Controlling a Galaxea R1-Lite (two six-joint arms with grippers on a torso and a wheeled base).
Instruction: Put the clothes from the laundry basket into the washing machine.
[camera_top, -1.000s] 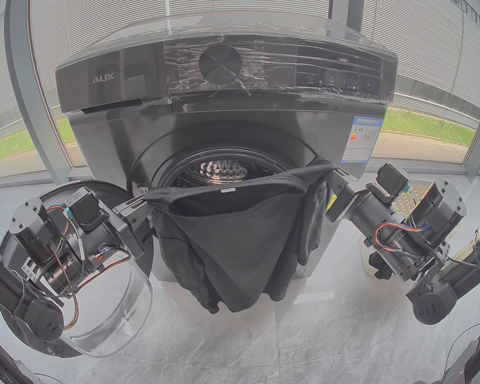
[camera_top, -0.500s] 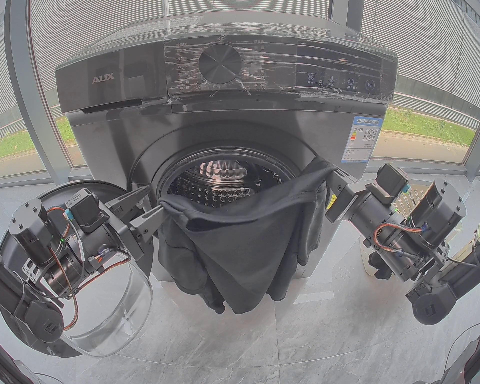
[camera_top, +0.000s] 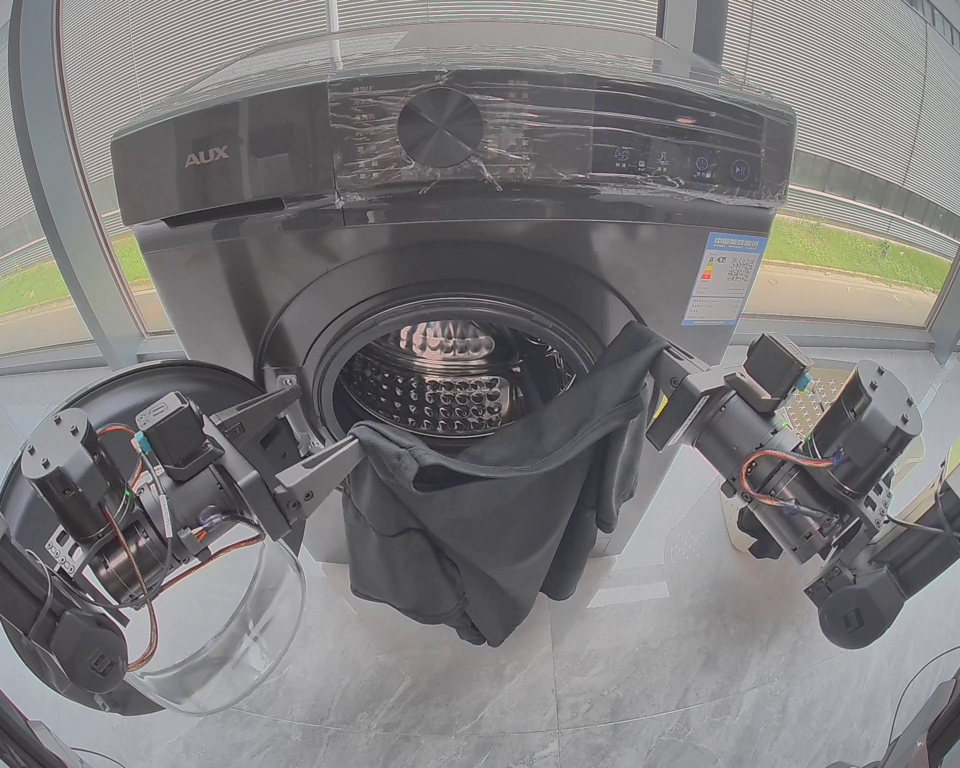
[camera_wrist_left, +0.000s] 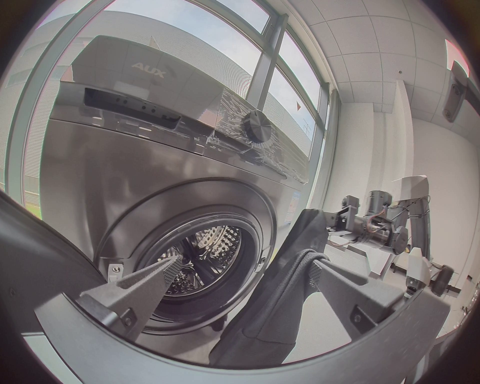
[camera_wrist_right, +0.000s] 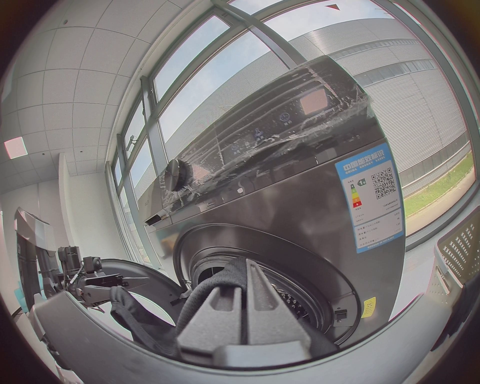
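- black garment (camera_top: 490, 520) hangs in front of the washing machine (camera_top: 250, 290), just below its drum mouth (camera_top: 440, 385), not inside yet
- right hand (camera_top: 662, 368) pinched on the cloth at the mouth's right rim (the only real grip)
- left hand (camera_top: 325, 420) spread wide at the left rim, with the cloth only draped over one finger. Probably so the right can feed it in

The left arm is sitting low on the robot's left, its wrist angling up and inward. The left gripper (camera_top: 325, 420) is standing with its fingers spread wide, the dark garment (camera_top: 500, 500) draping over one finger (camera_wrist_left: 350, 291). The right arm is mirroring it from the right, the right gripper (camera_top: 665, 368) clamping a fold of that garment.
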